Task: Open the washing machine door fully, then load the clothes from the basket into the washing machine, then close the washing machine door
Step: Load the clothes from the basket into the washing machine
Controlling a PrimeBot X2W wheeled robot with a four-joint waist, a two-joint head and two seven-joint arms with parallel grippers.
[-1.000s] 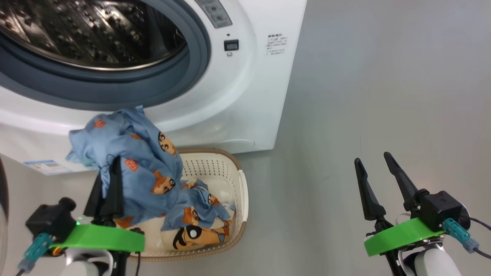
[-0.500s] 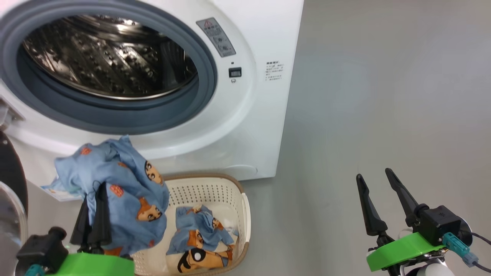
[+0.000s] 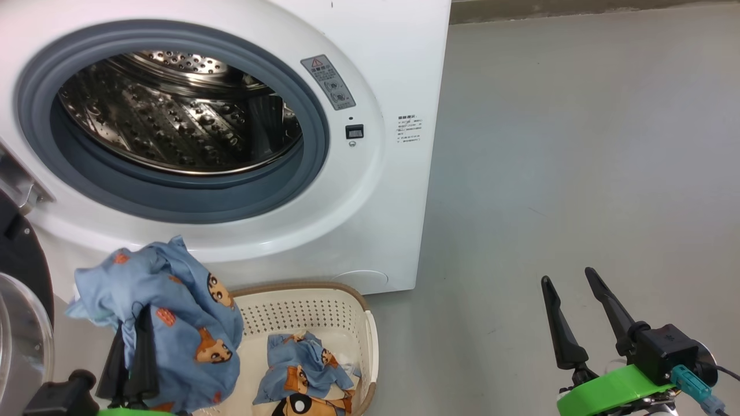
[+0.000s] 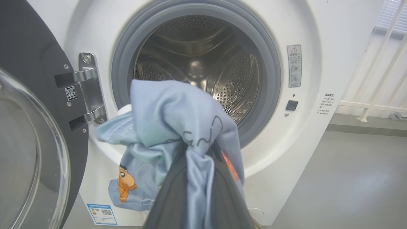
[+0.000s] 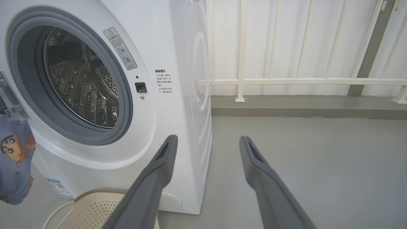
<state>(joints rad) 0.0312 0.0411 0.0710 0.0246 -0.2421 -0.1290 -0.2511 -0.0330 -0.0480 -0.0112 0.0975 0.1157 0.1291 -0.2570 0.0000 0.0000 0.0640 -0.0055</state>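
Observation:
The washing machine (image 3: 381, 190) stands with its steel drum (image 3: 173, 127) uncovered. Its door (image 3: 20, 312) is swung out at the left; in the left wrist view the door (image 4: 28, 133) hangs on its hinge. My left gripper (image 3: 137, 341) is shut on a light blue printed garment (image 3: 173, 312), held up in front of the machine, below the opening. In the left wrist view that garment (image 4: 171, 114) drapes over my left gripper (image 4: 200, 152). More clothes (image 3: 303, 364) lie in the cream basket (image 3: 324, 303). My right gripper (image 3: 568, 276) is open over the floor, holding nothing.
Grey floor (image 3: 578, 144) stretches right of the machine. A white railing (image 5: 302, 81) and a low kerb run along the back. The basket (image 5: 92, 206) sits against the machine's foot. A blue label (image 4: 101, 213) is at the machine's lower left corner.
The head camera has tilted up, so the whole drum opening now shows. The left gripper still holds the blue garment, now hanging clear of the pile in the basket. The right gripper stays open.

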